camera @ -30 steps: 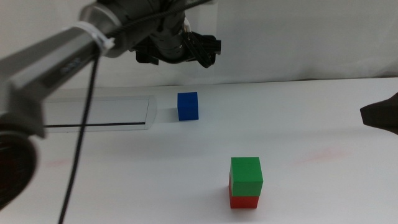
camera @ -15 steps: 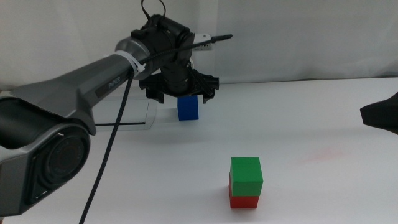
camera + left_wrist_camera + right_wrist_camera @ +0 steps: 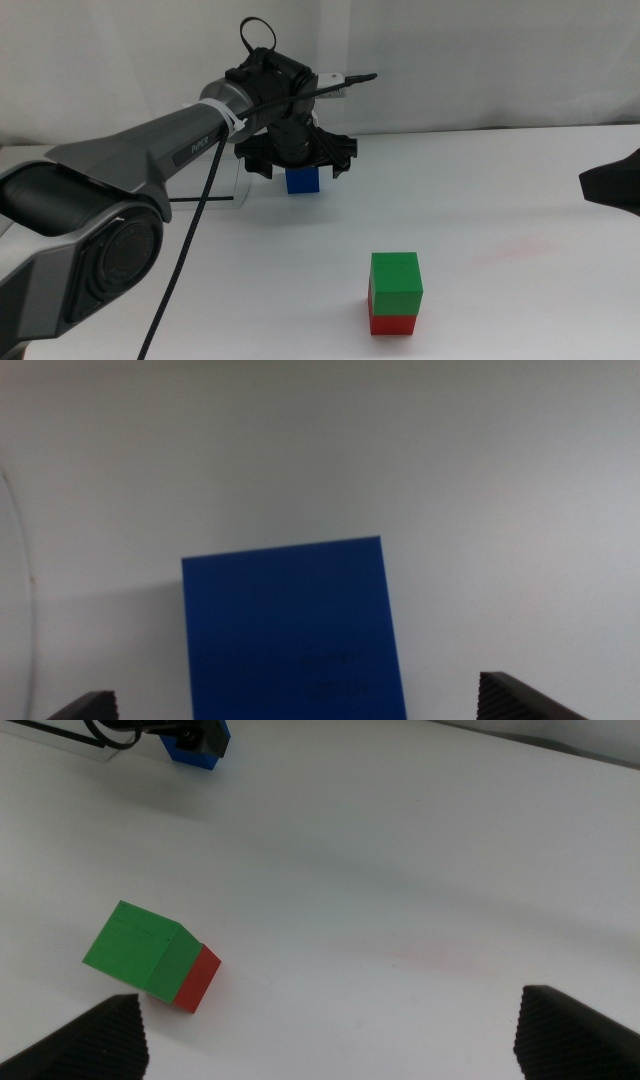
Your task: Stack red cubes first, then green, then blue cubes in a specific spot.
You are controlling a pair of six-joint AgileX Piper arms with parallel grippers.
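we are looking at the left gripper (image 3: 297, 166) hanging right over the blue cube (image 3: 302, 181) at the far side of the table, a little left of centre. in the left wrist view its jaws are standing wide, one on each side of the blue cube (image 3: 292, 630), with clear white table showing between each jaw and the cube, so nothing is being held. the right gripper (image 3: 612, 186) is waiting at the right edge of the middle view, and its jaws are also spread wide with nothing between them.

the green cube (image 3: 396, 279) is sitting on the red cube (image 3: 393, 322) in the near part of the table, right of centre, well apart from the blue one. so we are judging that only the blue cube is left to place.

what could go wrong, in our opinion: in the wrist view the cube is looking slightly turned against the line of the jaws, so when closing they may be pushing one corner first and twisting it, giving a crooked grasp. the silver-framed panel (image 3: 205, 190) is lying just beside the cube on its left, and a jaw descending there may be catching its edge. later, a crooked cube may be landing off centre on the green one and knocking the small stack down.
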